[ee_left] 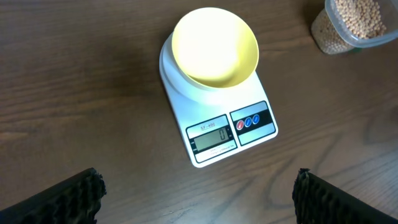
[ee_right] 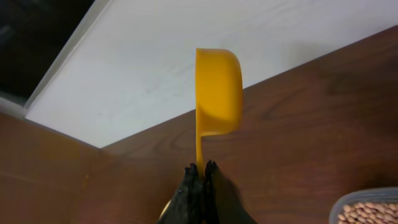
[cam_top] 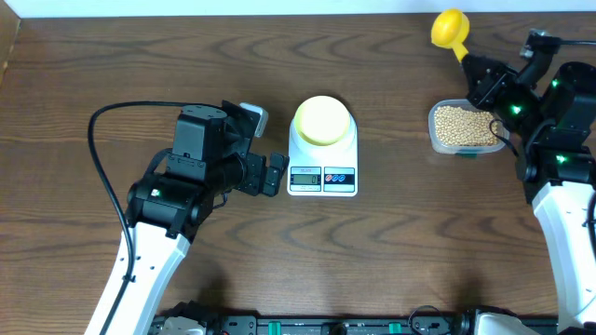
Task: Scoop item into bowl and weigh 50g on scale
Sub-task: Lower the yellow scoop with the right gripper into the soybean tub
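Currently pale yellow bowl (ee_left: 214,46) on white scale (ee_left: 214,134); left claw (ee_left: 199,208) spread, right claw (ee_right: 200,173) pinching scoop (ee_right: 217,87).

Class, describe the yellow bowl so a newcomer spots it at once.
On the brown wooden table, find the white rectangular digital scale near the middle. The small round pale yellow bowl stands on its platform. Like the bright yellow long-handled scoop and unlike the clear bean-filled tub at right, it is empty.

Yellow bowl (cam_top: 323,120) atop white scale (cam_top: 322,161)
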`<state>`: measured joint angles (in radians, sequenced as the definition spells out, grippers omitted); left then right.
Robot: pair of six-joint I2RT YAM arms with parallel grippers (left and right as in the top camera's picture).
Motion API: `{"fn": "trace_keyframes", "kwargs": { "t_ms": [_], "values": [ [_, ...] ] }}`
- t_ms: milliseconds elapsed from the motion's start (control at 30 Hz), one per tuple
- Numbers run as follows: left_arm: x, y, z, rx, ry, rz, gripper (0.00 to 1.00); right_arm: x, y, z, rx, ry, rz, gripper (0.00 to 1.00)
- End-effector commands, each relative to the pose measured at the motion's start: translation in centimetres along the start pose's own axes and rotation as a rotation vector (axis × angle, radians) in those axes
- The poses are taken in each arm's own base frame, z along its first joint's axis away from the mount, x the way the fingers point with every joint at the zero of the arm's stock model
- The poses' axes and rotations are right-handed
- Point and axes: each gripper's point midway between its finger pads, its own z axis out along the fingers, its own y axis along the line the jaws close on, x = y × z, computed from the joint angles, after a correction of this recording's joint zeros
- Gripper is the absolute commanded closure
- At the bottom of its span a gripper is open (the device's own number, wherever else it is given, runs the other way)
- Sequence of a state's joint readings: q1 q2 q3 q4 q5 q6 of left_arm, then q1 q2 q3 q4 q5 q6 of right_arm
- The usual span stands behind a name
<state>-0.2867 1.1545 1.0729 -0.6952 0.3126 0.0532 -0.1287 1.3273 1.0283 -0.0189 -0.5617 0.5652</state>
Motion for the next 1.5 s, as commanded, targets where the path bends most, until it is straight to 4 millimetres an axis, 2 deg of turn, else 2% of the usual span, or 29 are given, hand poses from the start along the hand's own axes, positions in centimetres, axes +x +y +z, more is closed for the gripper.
{"fn": "trace_keyframes", "kwargs": {
  "t_ms": [0, 100, 333, 600, 733, 800, 900, 1000, 1033, 1100, 1333, 1467],
  "values": [
    [0.1, -0.4, 0.6, 0.022, 0.01, 0.03, 0.01, -0.6, 0.5, -0.4, -0.011, -0.015, -0.035, 0.99],
    [-0.1, -1.2, 0.6, 0.07, 0.005, 0.028, 0.01, -0.2, 0.2, -0.4, 0.0, 0.001, -0.056, 0.99],
    [-0.2, -1.2, 0.6, 0.07, 0.001, 0.022, 0.01, -0.4, -1.3, -1.1, 0.041, 0.002, -0.027, 0.99],
    [-0.2, -1.2, 0.6, 0.069, 0.002, 0.022, 0.01, -0.7, -0.9, -2.1, 0.054, -0.011, -0.066, 0.98],
    [-0.2, -1.2, 0.6, 0.069, 0.002, 0.022, 0.01, -0.6, -3.6, -4.1, 0.239, -0.022, -0.088, 0.99],
    [-0.2, -1.2, 0.6, 0.069, 0.002, 0.022, 0.01, -0.3, -4.2, -5.3, 0.301, -0.021, -0.094, 0.99],
    [-0.2, -1.2, 0.6, 0.069, 0.002, 0.022, 0.01, 0.6, -4.9, -5.8, 0.346, 0.015, -0.095, 0.99],
    [-0.2, -1.2, 0.6, 0.069, 0.002, 0.022, 0.01, 2.0, -7.7, -7.1, 0.503, 0.058, -0.082, 0.99],
    [-0.2, -1.2, 0.6, 0.069, 0.002, 0.022, 0.01, 2.5, -9.2, -8.1, 0.596, 0.073, -0.074, 0.99],
    [-0.2, -1.2, 0.6, 0.069, 0.002, 0.022, 0.01, 3.1, -10.3, -8.7, 0.659, 0.098, -0.08, 0.99],
    [-0.2, -1.2, 0.6, 0.069, 0.002, 0.022, 0.01, 7.5, -12.5, -9.1, 0.725, 0.295, -0.043, 0.99],
    [-0.2, -1.2, 0.6, 0.069, 0.002, 0.022, 0.01, 8.3, -13.6, -8.4, 0.727, 0.361, -0.098, 0.99]
  ]
}}
